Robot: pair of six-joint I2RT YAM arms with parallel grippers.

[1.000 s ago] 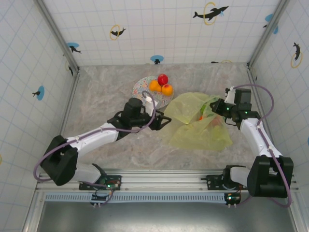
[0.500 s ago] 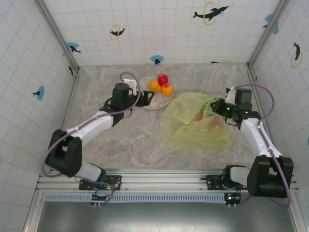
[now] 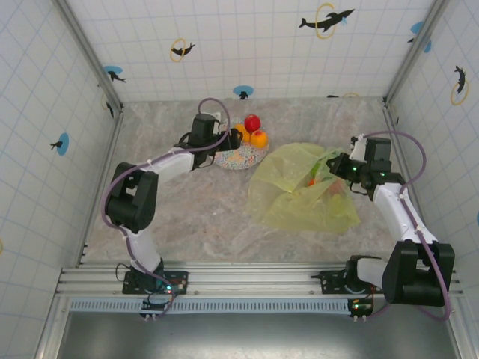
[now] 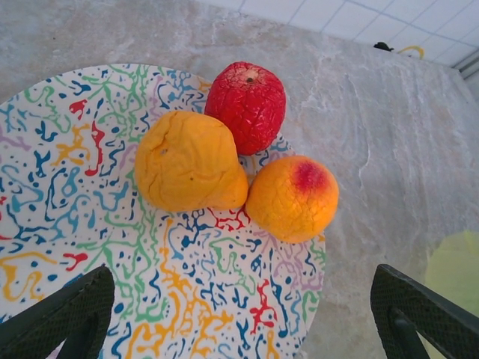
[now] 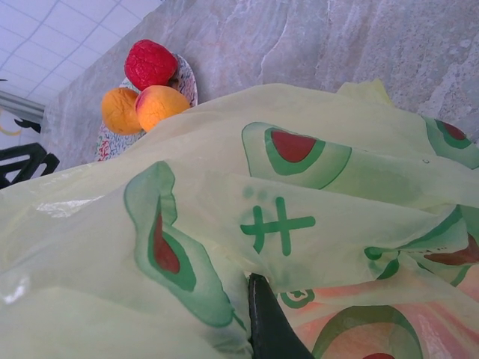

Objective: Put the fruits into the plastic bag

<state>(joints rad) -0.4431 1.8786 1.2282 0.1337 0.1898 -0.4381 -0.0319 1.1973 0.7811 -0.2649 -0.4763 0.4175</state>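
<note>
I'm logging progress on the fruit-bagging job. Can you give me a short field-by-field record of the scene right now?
plate: holds a red apple and two orange fruits
left tool: open, over the plate, holding nothing
right tool: shut on the edge of the bag
bag: on the table to the right of the plate, something orange showing through it
left to do: the three fruits on the plate are not yet bagged
</note>
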